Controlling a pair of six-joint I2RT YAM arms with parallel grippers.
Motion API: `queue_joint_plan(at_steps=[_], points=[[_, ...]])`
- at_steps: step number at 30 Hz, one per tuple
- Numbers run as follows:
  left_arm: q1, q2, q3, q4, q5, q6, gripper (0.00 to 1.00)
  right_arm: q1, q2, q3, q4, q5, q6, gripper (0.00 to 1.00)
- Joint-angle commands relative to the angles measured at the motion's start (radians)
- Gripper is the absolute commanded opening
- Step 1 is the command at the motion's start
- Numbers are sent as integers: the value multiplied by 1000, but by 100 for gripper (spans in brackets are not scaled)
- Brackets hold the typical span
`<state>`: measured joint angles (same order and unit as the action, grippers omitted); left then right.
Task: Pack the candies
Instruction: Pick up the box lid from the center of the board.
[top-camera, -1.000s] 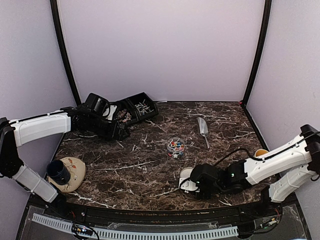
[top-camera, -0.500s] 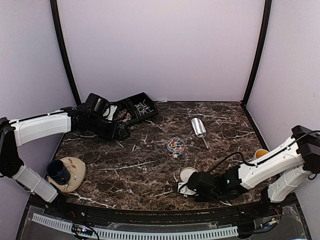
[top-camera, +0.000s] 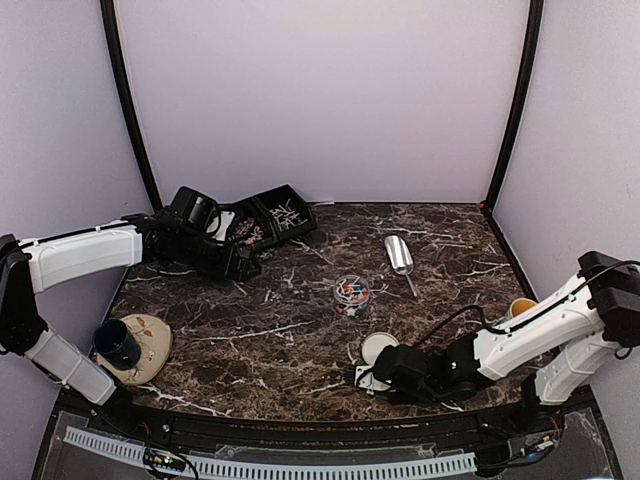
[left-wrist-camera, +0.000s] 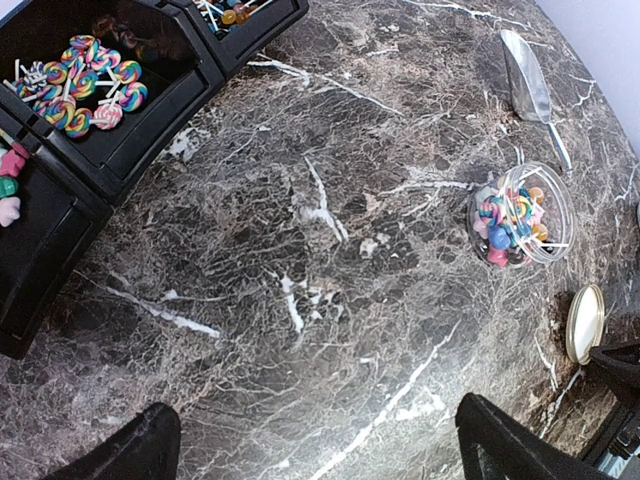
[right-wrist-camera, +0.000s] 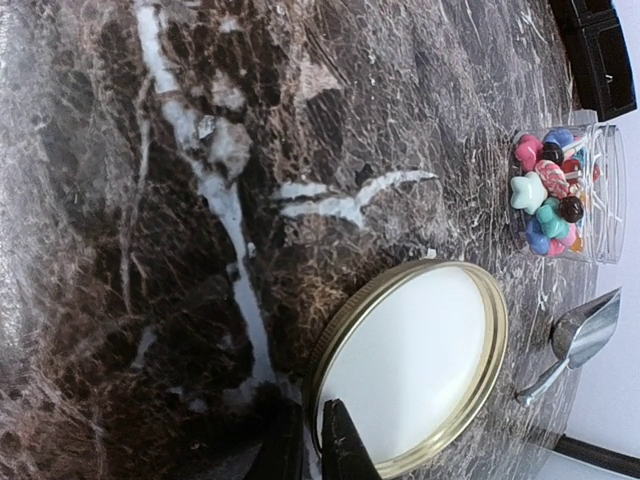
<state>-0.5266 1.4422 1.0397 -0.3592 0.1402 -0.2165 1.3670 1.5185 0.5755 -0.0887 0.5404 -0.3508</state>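
A clear jar (top-camera: 352, 293) holds the candies (right-wrist-camera: 548, 200), pink, green and blue pieces with small lollipops; it also shows in the left wrist view (left-wrist-camera: 518, 215). Its gold-rimmed white lid (right-wrist-camera: 410, 365) lies flat on the table (top-camera: 377, 347). My right gripper (right-wrist-camera: 310, 435) is low at the lid's near edge (top-camera: 368, 375), shut on the rim with one finger inside and one outside. My left gripper (left-wrist-camera: 315, 440) is open and empty above bare marble, beside the black bins (top-camera: 245, 265). More candies (left-wrist-camera: 75, 85) lie in the bins.
Black bins (top-camera: 265, 222) stand at the back left. A metal scoop (top-camera: 399, 257) lies behind the jar. A plate with a dark blue cup (top-camera: 130, 347) sits at the near left. A yellow cup (top-camera: 521, 306) is beside the right arm.
My right arm has barely moved, its fingers now on the lid's near rim. The scoop turned from edge-on to bowl-up. The left arm has not moved.
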Motion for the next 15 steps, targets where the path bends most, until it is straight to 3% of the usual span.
queue_joint_plan(at_steps=[1, 15], points=[[-3, 3, -7, 5, 14, 0, 99, 15, 16, -3, 21, 3, 1, 7], [-4, 3, -7, 4, 22, 4, 99, 14, -49, 24, -5, -46, 7, 0]])
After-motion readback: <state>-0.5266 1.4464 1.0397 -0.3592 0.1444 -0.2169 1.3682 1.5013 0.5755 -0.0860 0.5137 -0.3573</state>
